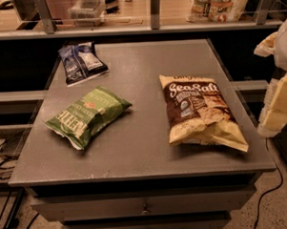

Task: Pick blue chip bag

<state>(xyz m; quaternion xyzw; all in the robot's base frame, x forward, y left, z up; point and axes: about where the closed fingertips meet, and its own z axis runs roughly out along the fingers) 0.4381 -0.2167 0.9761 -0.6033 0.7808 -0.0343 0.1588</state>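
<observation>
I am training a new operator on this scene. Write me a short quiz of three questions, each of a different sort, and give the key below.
1. True or false: the blue chip bag lies at the far left corner of the table.
2. Fill in: the green chip bag lies on the ___ half of the table.
3. Choose one: the gripper is at the right edge of the view, beside the table. Which bag is nearest to it?
A) green chip bag
B) Sea Salt chip bag
C) blue chip bag

Key: 1 true; 2 left; 3 B.
</observation>
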